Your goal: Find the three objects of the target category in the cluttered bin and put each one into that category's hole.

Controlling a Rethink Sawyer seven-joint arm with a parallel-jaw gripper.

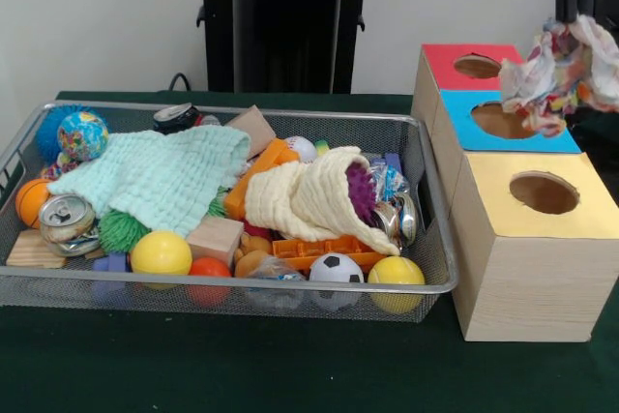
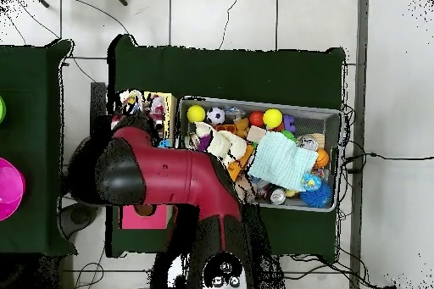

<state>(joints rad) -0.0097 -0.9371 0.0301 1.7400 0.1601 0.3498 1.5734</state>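
Gripper (image 1: 576,9) clamped on crumpled patterned cloth (image 1: 564,71), suspended over yellow-topped box and its hole. Red-topped and blue-topped boxes behind. Mesh bin (image 1: 213,289) of clutter beside boxes.

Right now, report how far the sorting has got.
In hand: the gripper holds a crumpled multicoloured wrapper above the yellow-topped hole; not yet dropped. Done: cannot tell, as the holes' insides are hidden. Left: the wire bin remains full of clutter, including a shiny wrapper beside the cream cloth.
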